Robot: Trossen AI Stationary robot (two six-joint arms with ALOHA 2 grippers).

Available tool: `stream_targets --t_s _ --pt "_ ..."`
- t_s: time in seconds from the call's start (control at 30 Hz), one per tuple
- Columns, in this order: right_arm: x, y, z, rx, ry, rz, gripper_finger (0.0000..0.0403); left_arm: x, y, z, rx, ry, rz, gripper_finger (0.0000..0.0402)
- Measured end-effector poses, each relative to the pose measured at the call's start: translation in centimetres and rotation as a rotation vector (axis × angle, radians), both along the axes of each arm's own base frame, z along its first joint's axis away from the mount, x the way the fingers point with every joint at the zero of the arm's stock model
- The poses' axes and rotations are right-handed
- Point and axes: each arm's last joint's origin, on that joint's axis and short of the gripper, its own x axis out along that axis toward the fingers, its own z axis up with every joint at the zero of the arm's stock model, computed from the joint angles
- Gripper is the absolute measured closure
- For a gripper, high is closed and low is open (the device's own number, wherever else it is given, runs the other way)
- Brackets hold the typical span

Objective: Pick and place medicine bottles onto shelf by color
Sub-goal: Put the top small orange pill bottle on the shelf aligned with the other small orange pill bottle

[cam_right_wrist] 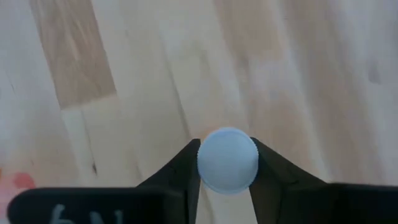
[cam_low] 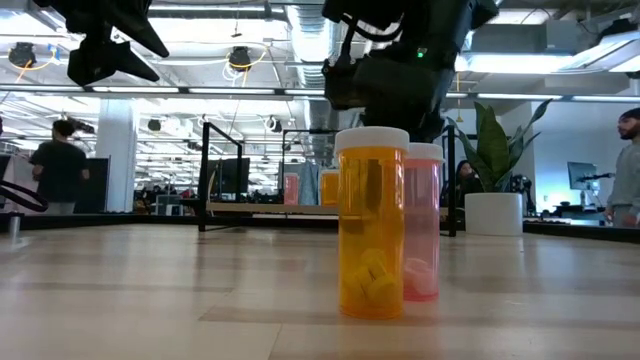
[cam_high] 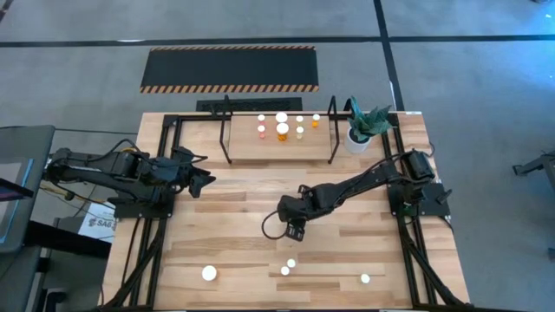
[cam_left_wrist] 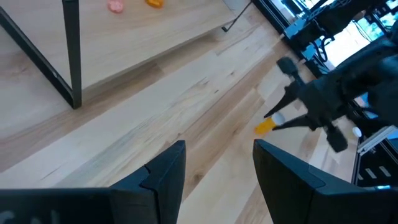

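Wooden table (cam_high: 243, 217) | right gripper (cam_right_wrist: 227, 163) fingers clenched on white-capped bottle (cam_right_wrist: 227, 160) | left gripper (cam_left_wrist: 214, 168) fingers parted, empty

A large open robotics lab or industrial office: exposed ceiling ducts and pipes (cam_low: 300, 20), long strip lights, rows of desks with monitors (cam_low: 585, 175), people standing about (cam_low: 62, 165), grey concrete floor (cam_high: 78, 78), and a black hazard-striped floor mat (cam_high: 230, 69) behind the pale wooden worktop (cam_high: 234, 225).

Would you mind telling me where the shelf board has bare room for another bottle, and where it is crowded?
On the shelf, the left quarter, from the left upright post to the bottles, is bare, as is the front strip. The bottles crowd the right-centre, toward the plant pot. The right gripper is shut on a white-capped bottle over the open middle table.
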Motion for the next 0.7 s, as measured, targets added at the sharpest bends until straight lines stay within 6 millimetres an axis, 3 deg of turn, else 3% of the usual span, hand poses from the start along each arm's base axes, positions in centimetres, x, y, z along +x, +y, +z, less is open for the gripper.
stream_targets --t_s 0.13,0.3,0.57,0.7 --pt "0.2 -1.6 2.6 -0.036 0.002 0.025 0.0262 0.0 0.0 0.0 0.001 0.000 0.001 0.0228" --pt "0.0 -4.6 5.5 -0.065 -0.053 0.001 0.0270 0.0 0.0 0.0 0.016 0.003 -0.001 0.0228" --pt "-2.6 -12.7 8.3 -0.175 -0.020 -0.169 0.0271 0.0 0.0 0.0 0.036 0.015 -0.015 0.0228" --pt "-4.3 -17.1 7.5 -0.183 0.009 -0.283 0.0266 0.0 0.0 -0.1 0.037 0.016 -0.015 0.0228"
